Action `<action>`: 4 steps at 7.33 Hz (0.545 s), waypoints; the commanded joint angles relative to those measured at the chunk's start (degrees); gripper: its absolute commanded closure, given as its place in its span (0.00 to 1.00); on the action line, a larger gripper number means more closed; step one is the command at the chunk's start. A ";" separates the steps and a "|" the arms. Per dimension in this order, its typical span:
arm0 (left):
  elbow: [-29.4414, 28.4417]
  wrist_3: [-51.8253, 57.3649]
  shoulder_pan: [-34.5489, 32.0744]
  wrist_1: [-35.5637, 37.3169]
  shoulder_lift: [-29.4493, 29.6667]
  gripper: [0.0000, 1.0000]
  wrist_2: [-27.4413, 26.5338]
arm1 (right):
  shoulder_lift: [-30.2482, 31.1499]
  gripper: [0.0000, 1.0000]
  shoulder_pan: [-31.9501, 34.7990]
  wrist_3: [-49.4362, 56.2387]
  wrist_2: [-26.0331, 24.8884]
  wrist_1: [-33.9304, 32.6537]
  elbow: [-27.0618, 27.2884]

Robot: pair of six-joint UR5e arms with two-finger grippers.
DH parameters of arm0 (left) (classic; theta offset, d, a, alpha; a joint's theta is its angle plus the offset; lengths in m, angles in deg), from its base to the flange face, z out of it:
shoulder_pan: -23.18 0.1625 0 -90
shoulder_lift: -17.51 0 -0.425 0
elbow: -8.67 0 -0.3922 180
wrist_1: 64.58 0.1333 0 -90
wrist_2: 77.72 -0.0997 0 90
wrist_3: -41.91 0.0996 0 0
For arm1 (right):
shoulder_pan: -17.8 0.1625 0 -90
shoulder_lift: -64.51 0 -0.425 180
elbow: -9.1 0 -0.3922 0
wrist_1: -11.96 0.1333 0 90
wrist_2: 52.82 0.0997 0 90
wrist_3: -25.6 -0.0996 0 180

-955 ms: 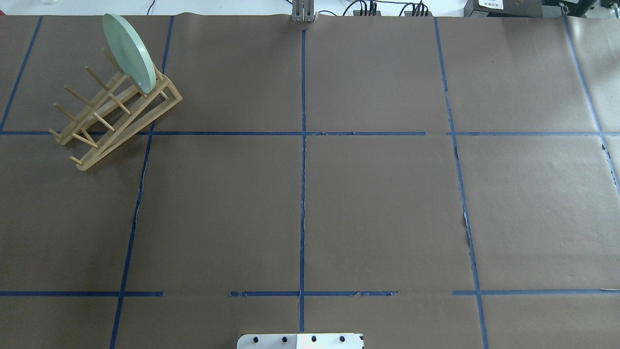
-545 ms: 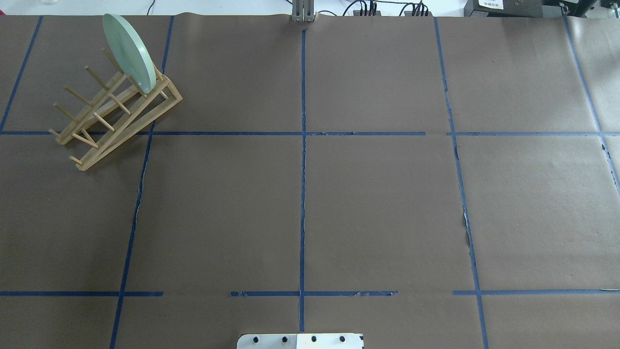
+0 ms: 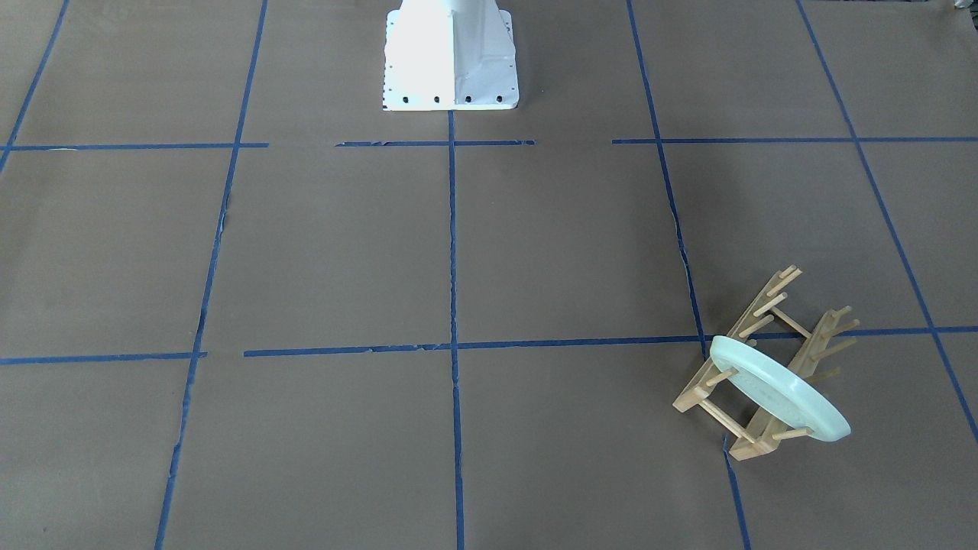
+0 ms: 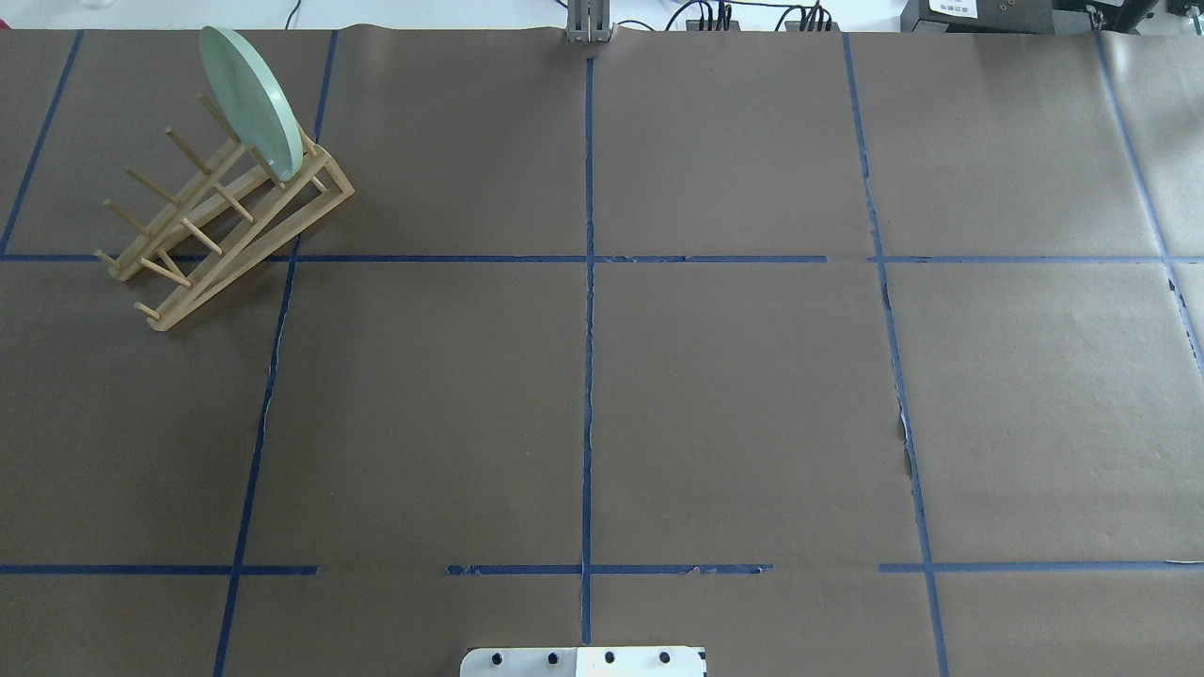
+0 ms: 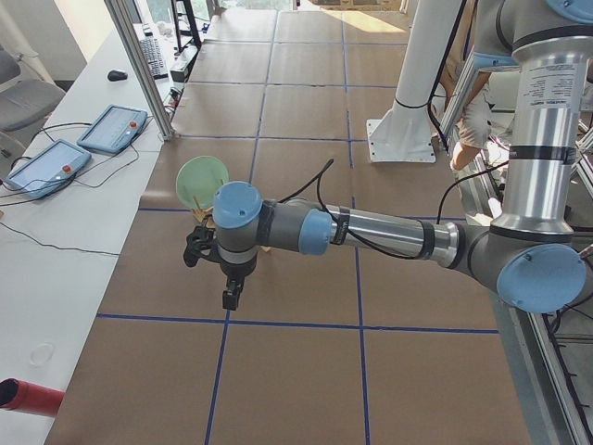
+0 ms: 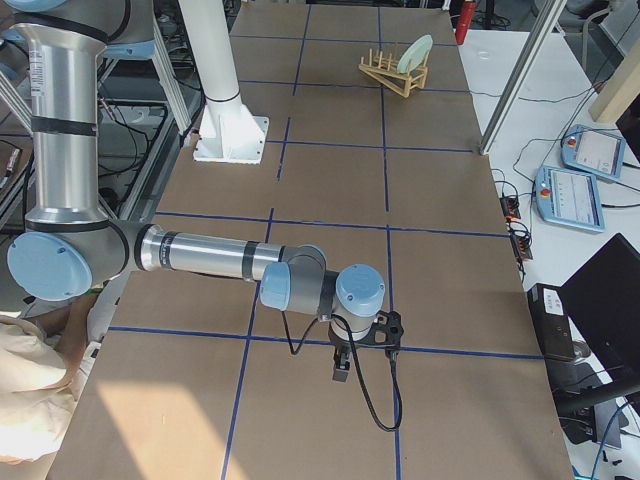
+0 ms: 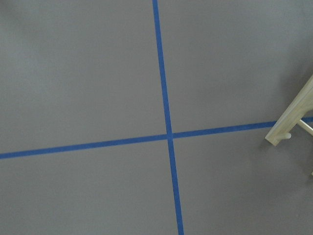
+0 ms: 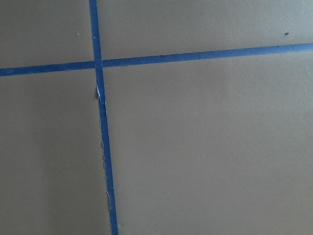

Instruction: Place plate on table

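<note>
Two grippers, left [image 5: 228, 296] and right [image 6: 341, 368], hang above the brown paper-covered, blue-taped table [image 4: 734, 395]; their jaws cannot be judged. Round pale mint-green glossy plate [image 4: 249, 102] stands unmoved, on edge in the wooden peg rack [image 4: 254, 254]; pickup not yet begun.

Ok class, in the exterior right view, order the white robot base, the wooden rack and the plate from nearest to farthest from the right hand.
From the right hand:
1. White robot base, mid-table, view's left.
2. Wooden rack and plate, far end of the table; the plate stands in the rack, too close to call.
</note>
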 commanded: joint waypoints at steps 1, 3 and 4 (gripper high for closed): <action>-5.69 -10.31 0.32 -5.61 6.44 0.00 3.83 | 0.00 0.00 0.00 0.00 0.00 0.00 0.00; -5.61 -40.85 4.94 -22.22 7.60 0.00 13.09 | 0.00 0.00 0.00 0.00 0.00 0.00 0.00; -5.79 -55.26 10.38 -33.11 8.21 0.00 12.93 | 0.00 0.00 0.00 0.00 0.00 0.00 0.00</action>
